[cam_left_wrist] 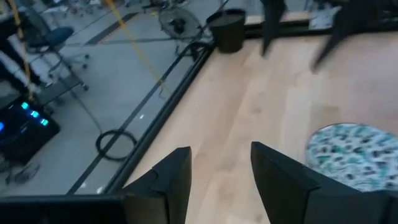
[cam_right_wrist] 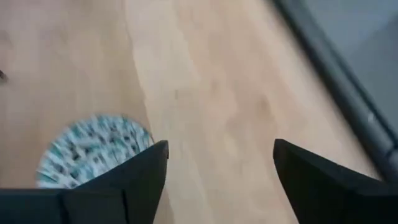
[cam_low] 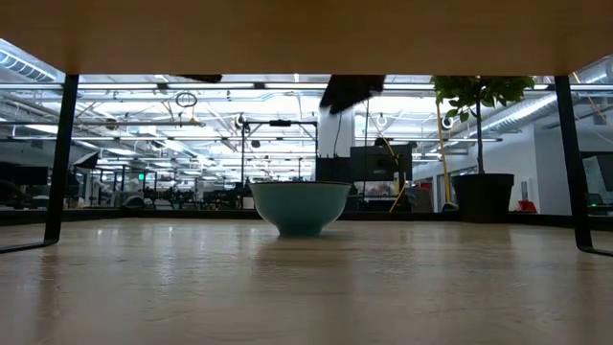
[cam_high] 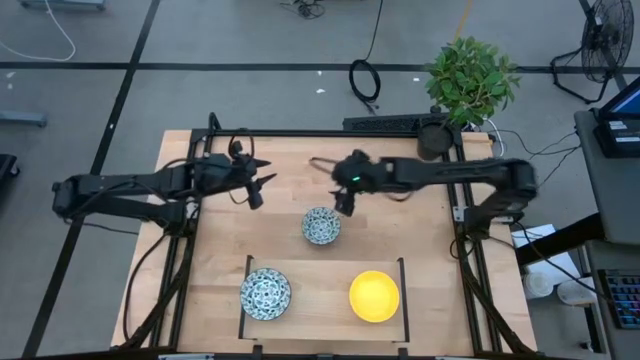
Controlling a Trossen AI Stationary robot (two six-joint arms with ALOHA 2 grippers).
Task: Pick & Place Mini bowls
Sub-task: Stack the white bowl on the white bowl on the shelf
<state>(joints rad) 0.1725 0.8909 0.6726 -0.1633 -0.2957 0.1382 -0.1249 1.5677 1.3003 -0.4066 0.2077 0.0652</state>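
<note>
Right tool spread above a patterned bowl at mid-counter.

The right tool (cam_high: 345,203) hangs with its fingers (cam_right_wrist: 140,180) wide apart and empty, just beside and above the blue-patterned bowl (cam_high: 321,226) standing on the wooden counter (cam_high: 410,235). Nearer the front, a second patterned bowl (cam_high: 265,293) and a yellow bowl (cam_high: 374,296) sit well apart. The left tool (cam_high: 255,190) waits over the counter's left side, fingers apparently parted, holding nothing.

Two dark jointed arms; black cabling; blunt dark claw fingers (cam_right_wrist: 140,180)
</note>
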